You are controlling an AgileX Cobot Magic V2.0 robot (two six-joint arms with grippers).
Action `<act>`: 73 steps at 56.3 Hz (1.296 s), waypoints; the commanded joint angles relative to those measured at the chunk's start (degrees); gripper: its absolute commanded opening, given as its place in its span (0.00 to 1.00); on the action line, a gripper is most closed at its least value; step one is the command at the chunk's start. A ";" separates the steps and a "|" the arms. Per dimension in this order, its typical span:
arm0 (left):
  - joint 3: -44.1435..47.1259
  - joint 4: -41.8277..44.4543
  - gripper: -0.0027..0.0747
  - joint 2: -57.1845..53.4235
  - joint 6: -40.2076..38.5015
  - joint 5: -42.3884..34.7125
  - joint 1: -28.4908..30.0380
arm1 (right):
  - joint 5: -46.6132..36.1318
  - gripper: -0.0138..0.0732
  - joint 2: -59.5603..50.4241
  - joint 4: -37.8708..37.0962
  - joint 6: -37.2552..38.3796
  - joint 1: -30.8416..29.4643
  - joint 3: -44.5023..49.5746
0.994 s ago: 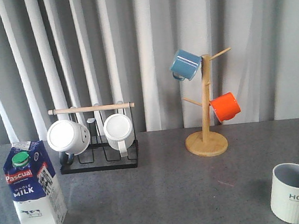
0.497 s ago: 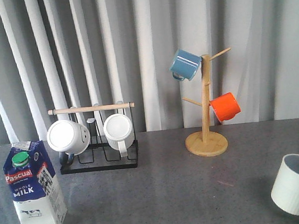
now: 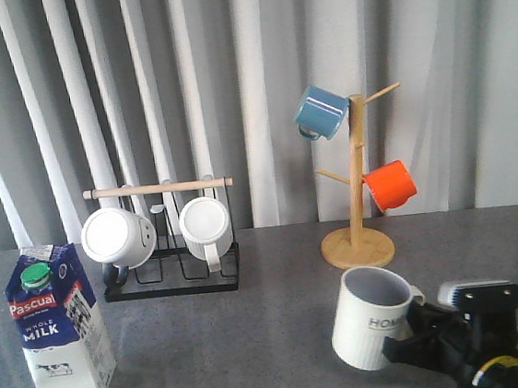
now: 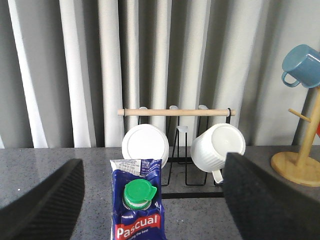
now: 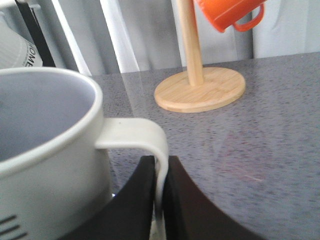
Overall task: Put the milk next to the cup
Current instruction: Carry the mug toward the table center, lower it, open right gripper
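Milk point(image 3: 58, 326) stands upright at lower left on the counter point(image 3: 255, 333), likely heavy and crushable, best taken mid-body by the released left claw point(image 4: 155, 200) straddling it; right claw point(image 5: 159, 200) is clenched on the cup point(image 3: 372, 316) handle, lower right.

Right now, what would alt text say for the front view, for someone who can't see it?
The right gripper holds a cream HOME cup by its handle, tilted, near the grey table's front. A milk carton stands far left; behind are a rack of white mugs and a wooden mug tree.
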 commanded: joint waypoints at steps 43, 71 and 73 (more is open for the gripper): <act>-1.85 -0.22 0.75 -0.22 -0.04 -4.05 -0.14 | 8.51 0.31 4.16 34.09 -30.27 17.30 -15.09; -1.85 -0.22 0.75 -0.22 -0.04 -4.05 -0.14 | 8.29 0.51 -6.85 24.30 -30.11 15.86 -5.52; -1.85 -0.22 0.75 -0.22 -0.04 -4.05 -0.14 | 9.00 0.51 -8.05 22.42 -30.15 14.91 -5.37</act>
